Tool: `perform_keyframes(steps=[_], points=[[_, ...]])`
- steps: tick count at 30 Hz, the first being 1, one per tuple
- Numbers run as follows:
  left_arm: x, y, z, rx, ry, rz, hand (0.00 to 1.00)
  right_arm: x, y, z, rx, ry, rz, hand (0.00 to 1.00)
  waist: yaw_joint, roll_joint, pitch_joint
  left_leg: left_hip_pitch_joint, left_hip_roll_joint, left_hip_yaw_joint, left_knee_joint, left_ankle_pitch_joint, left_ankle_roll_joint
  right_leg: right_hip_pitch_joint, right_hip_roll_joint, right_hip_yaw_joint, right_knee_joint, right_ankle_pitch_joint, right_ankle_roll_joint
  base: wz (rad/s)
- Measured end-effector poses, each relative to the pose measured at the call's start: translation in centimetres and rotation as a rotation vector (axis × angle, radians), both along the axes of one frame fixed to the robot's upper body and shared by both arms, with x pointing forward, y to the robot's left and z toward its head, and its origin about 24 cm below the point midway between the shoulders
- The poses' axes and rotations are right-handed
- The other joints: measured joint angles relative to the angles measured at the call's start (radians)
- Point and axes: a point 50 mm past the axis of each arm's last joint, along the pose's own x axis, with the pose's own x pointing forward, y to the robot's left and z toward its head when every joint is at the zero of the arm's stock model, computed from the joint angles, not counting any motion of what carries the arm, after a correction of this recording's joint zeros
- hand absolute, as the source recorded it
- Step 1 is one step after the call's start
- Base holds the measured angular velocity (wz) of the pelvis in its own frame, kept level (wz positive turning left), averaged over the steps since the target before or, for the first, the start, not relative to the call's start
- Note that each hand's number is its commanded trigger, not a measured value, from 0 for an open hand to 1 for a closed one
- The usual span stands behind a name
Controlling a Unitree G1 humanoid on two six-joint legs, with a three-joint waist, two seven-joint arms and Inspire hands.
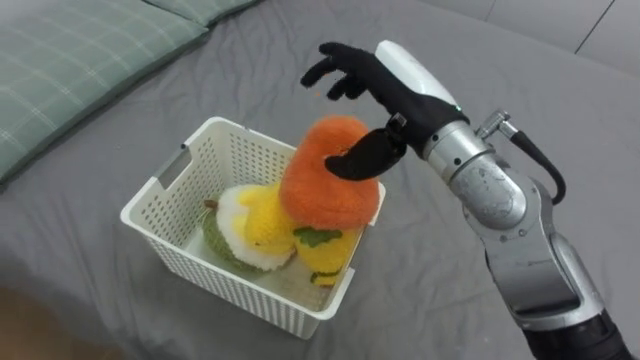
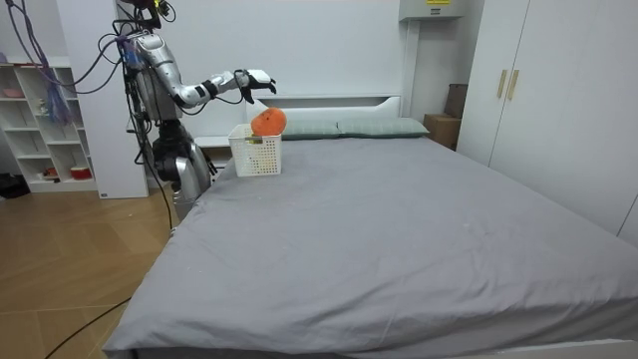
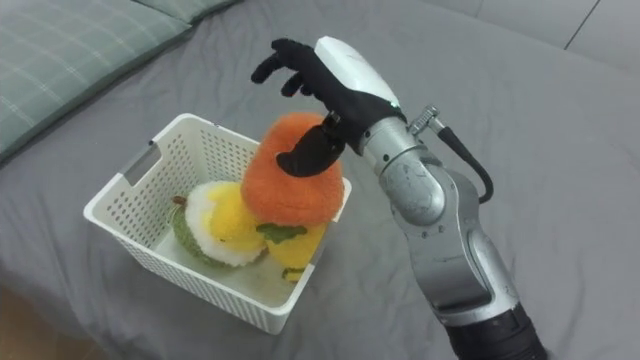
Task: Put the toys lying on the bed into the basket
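A white plastic basket (image 1: 178,172) stands on the grey bed (image 1: 500,110). An orange plush toy (image 1: 328,178) lies on top of the pile in it, leaning over the right rim. Under it lie a yellow-and-white plush (image 1: 255,225) and a yellow plush with a green patch (image 1: 322,250). My right hand (image 1: 375,78) hovers just above the orange toy, fingers spread and open, and its thumb lies against the toy's upper side. In the room view I stand beside the bed near its head, with my right hand (image 2: 254,82) stretched over the basket (image 2: 255,155).
A green checked pillow (image 1: 70,60) lies at the upper left, close behind the basket. The grey sheet stretches flat to the right and front. In the room view a white shelf (image 2: 40,120) stands behind me and a wardrobe (image 2: 538,100) stands across the bed.
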Motion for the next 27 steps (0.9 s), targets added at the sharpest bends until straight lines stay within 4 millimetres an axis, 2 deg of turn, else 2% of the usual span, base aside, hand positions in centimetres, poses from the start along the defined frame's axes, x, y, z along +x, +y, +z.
perform_keyframes(steps=[11, 19, 27], points=[[0.08, 0.11, 0.05, 0.003, -0.004, 0.006, 0.0, 0.18, -0.19, -0.37, -0.004, 0.01, -0.015, 0.0, 0.011, -0.005, -0.0035, 0.006, 0.002, 0.01, -0.006, 0.0, 0.0, -0.002, 0.001, 0.007, -0.005, 0.0, 0.0, -0.01], [0.47, 0.25, 0.25, 0.018, -0.014, -0.016, 0.0, 0.36, -0.4, -0.77, -0.008, 0.025, -0.027, 0.0, 0.011, -0.026, -0.0081, 0.011, 0.005, 0.024, -0.006, 0.0, 0.0, -0.003, 0.002, 0.022, -0.005, 0.0, 0.0, -0.05], [0.42, 0.28, 0.24, 0.02, -0.013, -0.013, 0.0, 0.38, -0.52, -0.7, 0.027, 0.026, -0.03, 0.0, 0.007, -0.023, -0.0037, 0.017, 0.007, 0.031, -0.009, 0.0, 0.0, -0.001, 0.003, 0.023, -0.004, 0.0, 0.0, -0.02]])
